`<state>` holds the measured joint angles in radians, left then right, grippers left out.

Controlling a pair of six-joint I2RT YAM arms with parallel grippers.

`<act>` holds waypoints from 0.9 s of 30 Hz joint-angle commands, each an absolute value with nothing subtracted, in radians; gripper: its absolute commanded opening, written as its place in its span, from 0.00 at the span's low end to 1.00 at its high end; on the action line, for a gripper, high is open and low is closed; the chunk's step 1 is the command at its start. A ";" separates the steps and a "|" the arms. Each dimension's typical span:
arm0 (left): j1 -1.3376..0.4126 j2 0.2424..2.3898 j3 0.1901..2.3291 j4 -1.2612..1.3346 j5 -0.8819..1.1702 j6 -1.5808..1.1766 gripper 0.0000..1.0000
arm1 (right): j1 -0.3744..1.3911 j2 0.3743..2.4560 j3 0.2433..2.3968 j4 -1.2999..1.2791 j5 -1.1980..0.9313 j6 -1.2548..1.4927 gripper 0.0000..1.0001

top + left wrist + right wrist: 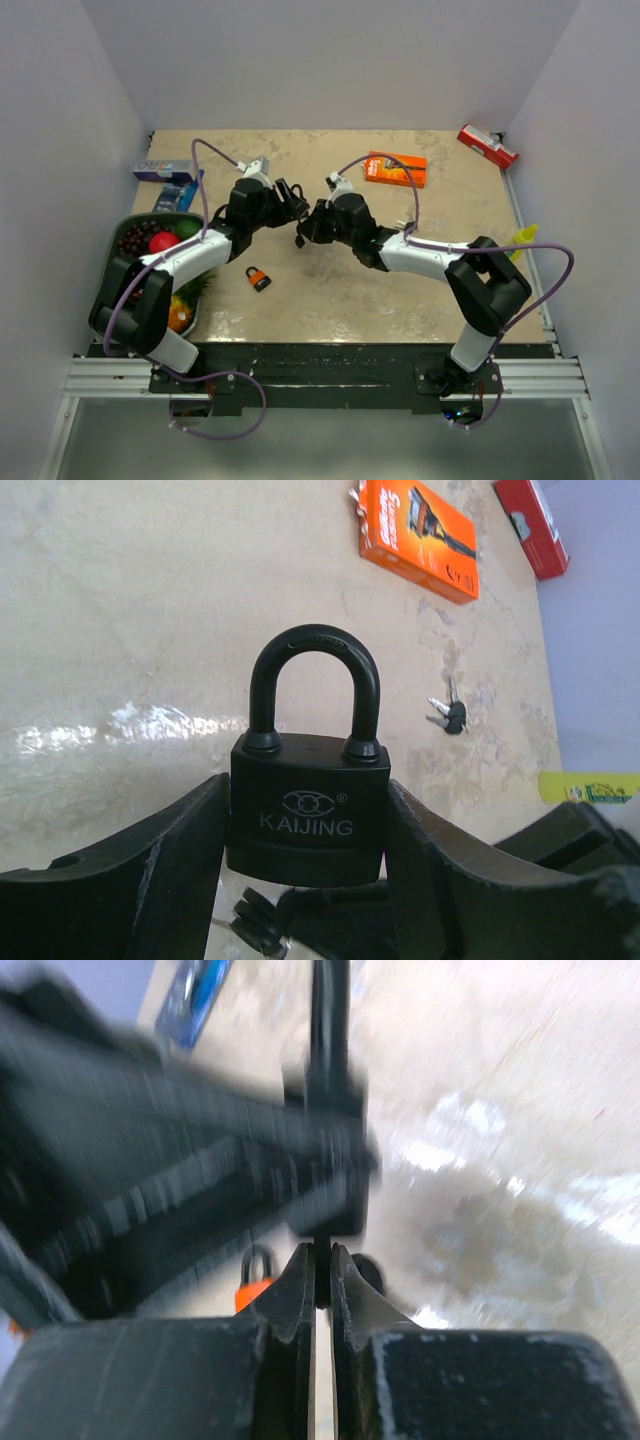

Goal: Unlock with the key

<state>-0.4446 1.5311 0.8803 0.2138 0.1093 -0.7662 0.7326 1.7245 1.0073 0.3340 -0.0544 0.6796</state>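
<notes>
My left gripper (288,206) is shut on a black KAIJING padlock (308,805), one finger (150,880) on each side of its body, shackle up and closed. My right gripper (306,230) meets it from below. In the right wrist view, which is blurred, the right gripper (322,1258) is shut on a thin dark key (322,1252) whose tip goes up into the bottom of the padlock (330,1175). Spare key heads (255,925) hang under the lock in the left wrist view.
An orange padlock (259,279) lies on the table in front of the arms. A loose key pair (447,715) lies to the right. An orange razor box (395,168), a red box (487,146), blue boxes (165,170) and a fruit tray (128,228) ring the table.
</notes>
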 commanded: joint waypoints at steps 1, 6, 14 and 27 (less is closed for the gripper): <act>-0.515 1.520 0.865 0.110 0.331 -0.762 0.00 | 0.680 1.652 1.049 0.583 0.264 0.624 0.00; -0.517 1.525 0.861 0.115 0.339 -0.769 0.00 | 0.678 1.649 1.074 0.595 0.250 0.617 0.00; -0.517 1.531 0.861 0.120 0.348 -0.770 0.00 | 0.677 1.635 1.068 0.635 0.258 0.604 0.00; -0.517 1.470 0.861 0.219 0.432 -0.733 0.00 | 0.588 1.548 0.925 0.727 0.052 0.712 0.00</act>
